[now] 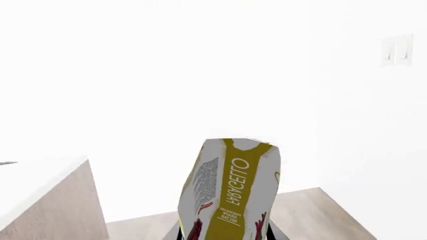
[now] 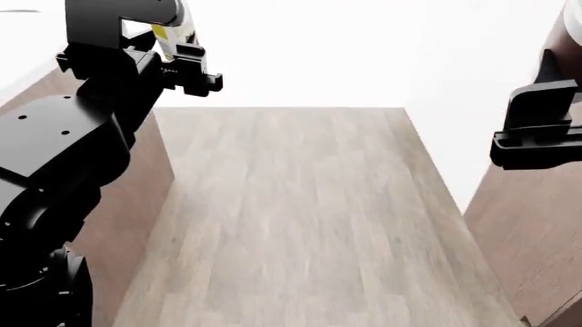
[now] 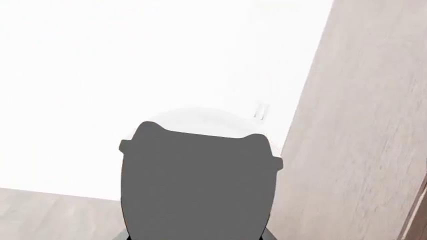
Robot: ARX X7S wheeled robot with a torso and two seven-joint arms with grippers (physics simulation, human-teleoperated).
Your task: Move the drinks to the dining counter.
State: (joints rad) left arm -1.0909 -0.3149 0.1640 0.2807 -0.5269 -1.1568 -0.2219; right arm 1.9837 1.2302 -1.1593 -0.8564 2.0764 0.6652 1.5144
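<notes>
My left gripper (image 1: 223,236) is shut on a small white carton (image 1: 230,192) with yellow-green print, held upright with a dark finger on each side. In the head view the carton (image 2: 169,30) sits high at the left in the left gripper (image 2: 182,68), beside the dining counter (image 2: 152,170) with its white top and brown wood front. My right gripper (image 3: 197,237) is shut on a coffee cup (image 3: 197,185) that looks dark grey here under its white lid. In the head view the right gripper (image 2: 541,129) is at the right edge, and the cup (image 2: 557,37) is a brown sliver above it.
A wood floor (image 2: 300,218) runs between the counter on the left and a white wall with a brown wood panel (image 2: 532,231) on the right. The counter's corner (image 1: 47,200) is close to the left gripper. A wall socket (image 3: 260,111) shows behind the cup.
</notes>
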